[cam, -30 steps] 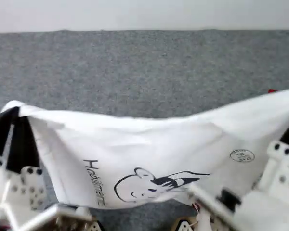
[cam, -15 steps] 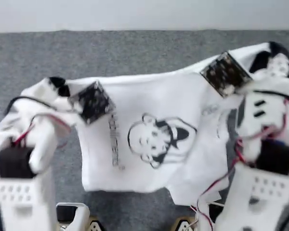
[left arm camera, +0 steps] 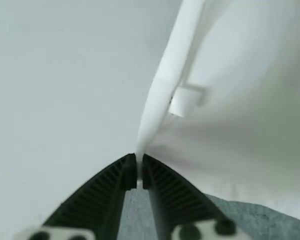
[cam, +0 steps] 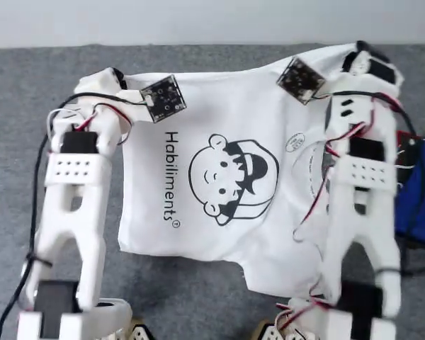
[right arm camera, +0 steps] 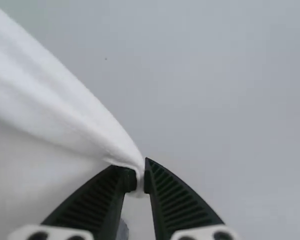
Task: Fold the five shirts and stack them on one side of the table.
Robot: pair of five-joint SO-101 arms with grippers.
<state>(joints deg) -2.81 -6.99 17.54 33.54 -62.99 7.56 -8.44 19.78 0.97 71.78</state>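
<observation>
The left gripper (left arm camera: 138,170) is closed on a thin fold of the white shirt (cam: 227,177), the cloth pinched between its black ribbed fingers. The right gripper (right arm camera: 140,176) is clamped on another bunched edge in the same way. Both holds are placed at the shirt's far corners, one at the far left and one at the far right.

A second ago the shirt was hung close to the near edge, stretched between the arms with its print sideways. Since then it has been carried toward the far side and lowered. Most of it is now spread over the grey table (cam: 28,92), print up. The far edge is not yet laid down.

This shirt is judged to be nearly laid out but not yet folded; release of the corners and a first fold are probably called for next.

The fabric is thin, limp and smooth, and it drapes readily. The near hem is left uneven, with a rumpled flap (cam: 283,273) at the near right. A black line drawing of a round face (cam: 234,177) is printed at the centre. The table is covered in a rough, felt-like grey material. A blue object (cam: 419,191) is seen at the right edge.
</observation>
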